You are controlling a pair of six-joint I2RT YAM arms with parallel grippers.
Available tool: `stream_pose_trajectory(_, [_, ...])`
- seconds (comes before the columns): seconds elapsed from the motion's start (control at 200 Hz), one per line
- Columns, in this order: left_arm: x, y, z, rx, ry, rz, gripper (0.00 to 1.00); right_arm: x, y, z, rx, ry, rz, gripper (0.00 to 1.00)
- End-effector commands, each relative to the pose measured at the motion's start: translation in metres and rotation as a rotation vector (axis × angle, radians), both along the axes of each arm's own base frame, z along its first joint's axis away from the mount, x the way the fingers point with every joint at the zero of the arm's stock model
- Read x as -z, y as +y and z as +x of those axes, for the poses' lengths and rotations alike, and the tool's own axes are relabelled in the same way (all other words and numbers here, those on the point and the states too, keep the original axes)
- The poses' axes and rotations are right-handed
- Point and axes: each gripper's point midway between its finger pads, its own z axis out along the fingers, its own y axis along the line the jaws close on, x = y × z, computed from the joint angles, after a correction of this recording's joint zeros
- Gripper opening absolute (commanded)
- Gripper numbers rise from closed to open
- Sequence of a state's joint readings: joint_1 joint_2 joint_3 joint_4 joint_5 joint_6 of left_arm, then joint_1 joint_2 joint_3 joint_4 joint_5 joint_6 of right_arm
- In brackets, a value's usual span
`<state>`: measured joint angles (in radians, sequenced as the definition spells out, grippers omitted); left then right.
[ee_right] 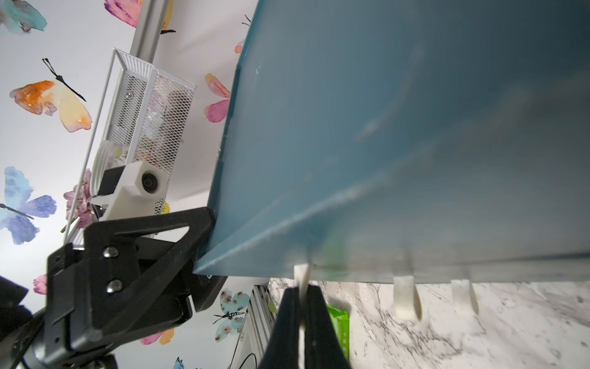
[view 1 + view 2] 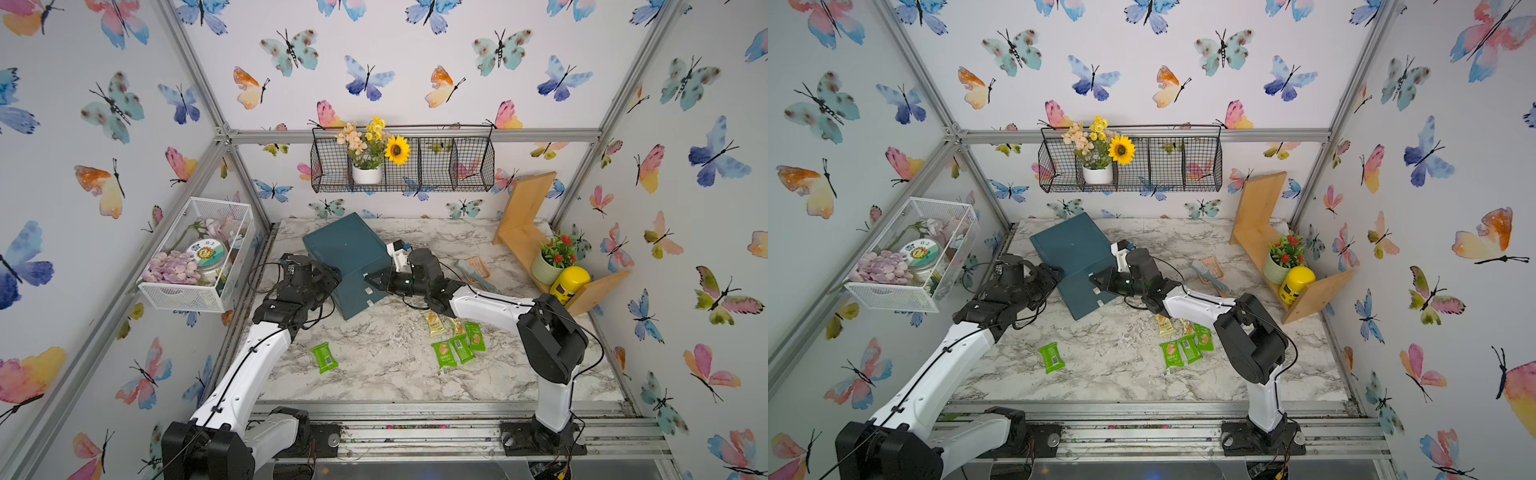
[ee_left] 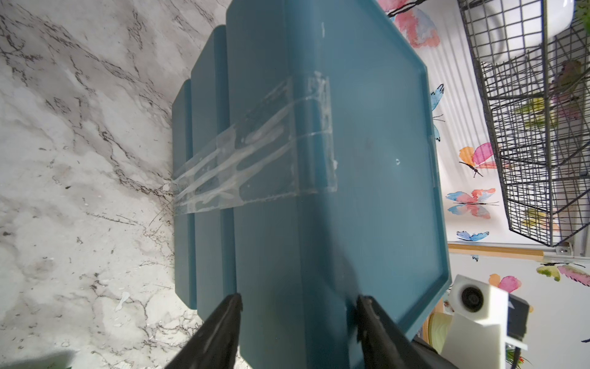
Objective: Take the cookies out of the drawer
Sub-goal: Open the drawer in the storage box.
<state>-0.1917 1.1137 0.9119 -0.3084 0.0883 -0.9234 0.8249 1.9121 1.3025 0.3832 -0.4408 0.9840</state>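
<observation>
Your right claw (image 1: 301,289) is pinched tight on a white tab (image 1: 301,275) of the teal drawer unit (image 2: 349,249), your left claw (image 3: 295,300) straddles its top edge – can't tell if it's biting – and the cookies (image 2: 455,338) lie out on the marble table (image 2: 374,374).

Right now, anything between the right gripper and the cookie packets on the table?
Nothing visible. The right gripper is shut on a white pull tab of the teal drawer unit; the cookie packets lie beside its arm.
</observation>
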Motion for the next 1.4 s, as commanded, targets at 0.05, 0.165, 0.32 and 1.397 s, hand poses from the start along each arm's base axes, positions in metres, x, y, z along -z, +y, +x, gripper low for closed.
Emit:
stream_pose_trajectory(0.05, [0.006, -0.003, -0.001, 0.027, 0.025, 0.000, 0.60, -0.012, -0.013, -0.016, -0.020, -0.013, 0.004, 0.02])
stream_pose_trajectory(0.165, [0.008, -0.003, -0.001, 0.026, 0.028, -0.001, 0.60, -0.003, -0.024, -0.030, -0.039, 0.007, -0.027, 0.02])
stream_pose_trajectory(0.32, [0.008, -0.004, 0.000, 0.025, 0.027, -0.008, 0.59, 0.006, -0.041, -0.049, -0.064, 0.029, -0.072, 0.02])
stream_pose_trajectory(1.397, [0.010, -0.006, 0.000, 0.033, 0.028, -0.015, 0.58, 0.010, -0.091, -0.103, -0.127, 0.067, -0.174, 0.02])
